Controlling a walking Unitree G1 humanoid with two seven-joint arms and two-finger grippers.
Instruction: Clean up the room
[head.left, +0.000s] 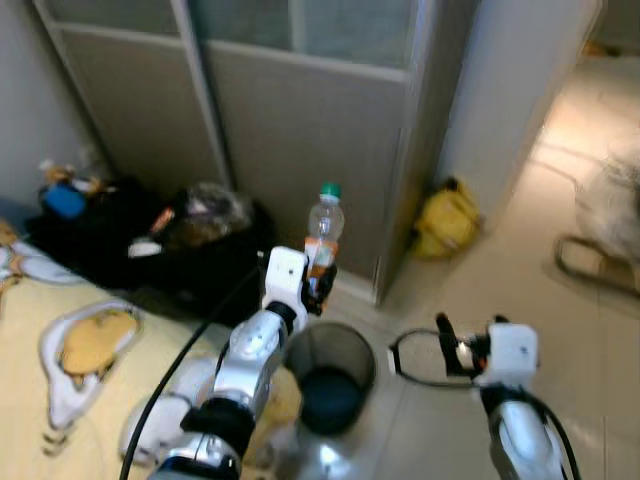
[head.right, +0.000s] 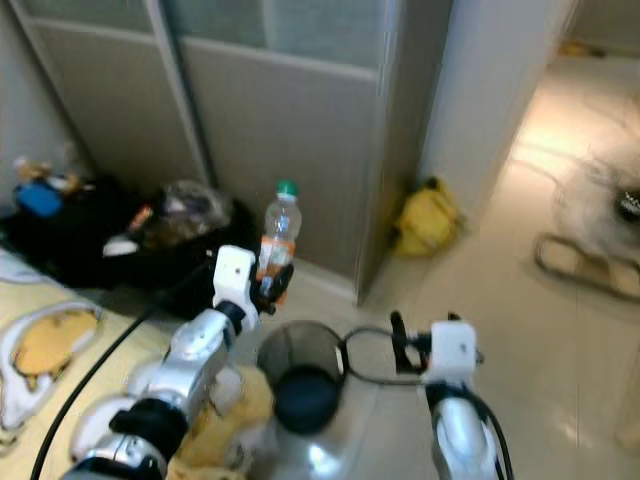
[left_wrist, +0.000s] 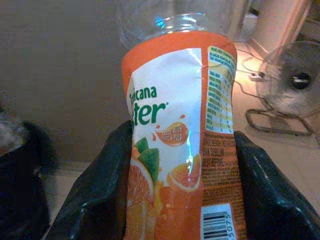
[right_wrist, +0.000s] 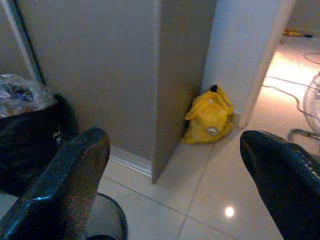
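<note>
Left tool (head.left: 318, 283): clamped on upright juice bottle (head.left: 323, 232), with bin (head.left: 330, 375) just below it.
Right tool (head.left: 441, 345): fingers spread wide, empty, beside bin.
Yellow bag (right_wrist: 210, 116): ahead of right tool.

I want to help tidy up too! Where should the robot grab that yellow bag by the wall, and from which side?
Probably by the bunched, knotted top of the yellow bag, coming from above on the open floor side. It slumps in the corner against the cabinet and wall, so those sides are blocked. The right gripper, fingers open, is free.
</note>
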